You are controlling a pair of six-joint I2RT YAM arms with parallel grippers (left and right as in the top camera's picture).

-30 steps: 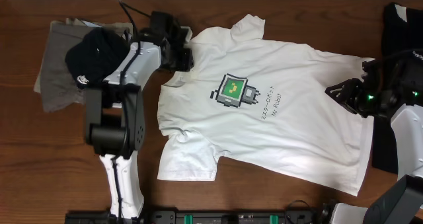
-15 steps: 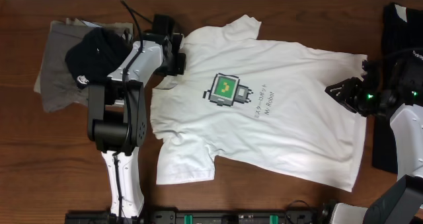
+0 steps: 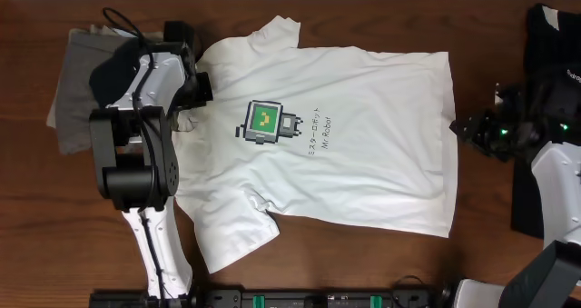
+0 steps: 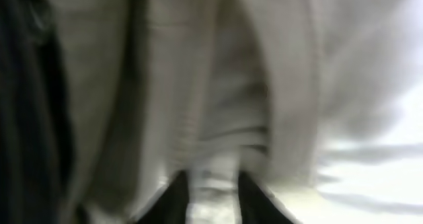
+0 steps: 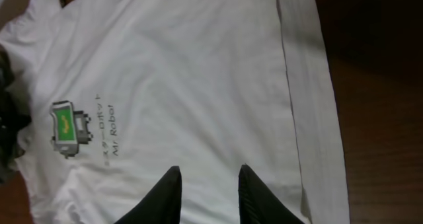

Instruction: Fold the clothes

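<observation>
- You're looking at a dark brown wooden table (image 3: 363, 263), its grain visible across the whole overhead view.
- Along its near edge you see a black rail (image 3: 227, 298) carrying small green fittings (image 3: 263, 300).

T-shirt (image 3: 363, 154) is lying spread flat across ctr of table (image 3: 363, 263), collar pointing L, hem pointing R, one sleeve reaching toward far edge, other toward near edge. L of it a lower garment (image 3: 68, 108) is lying w/ an upper garment (image 3: 113, 67) sitting on top. Left gripper (image 3: 201, 85) is sitting at the collar, btwn that pile & shirt. Right gripper (image 3: 465, 129) is hanging just beside the hem, on its R. Further R, an edge garment (image 3: 545, 44) is lying along table's R side.
</observation>
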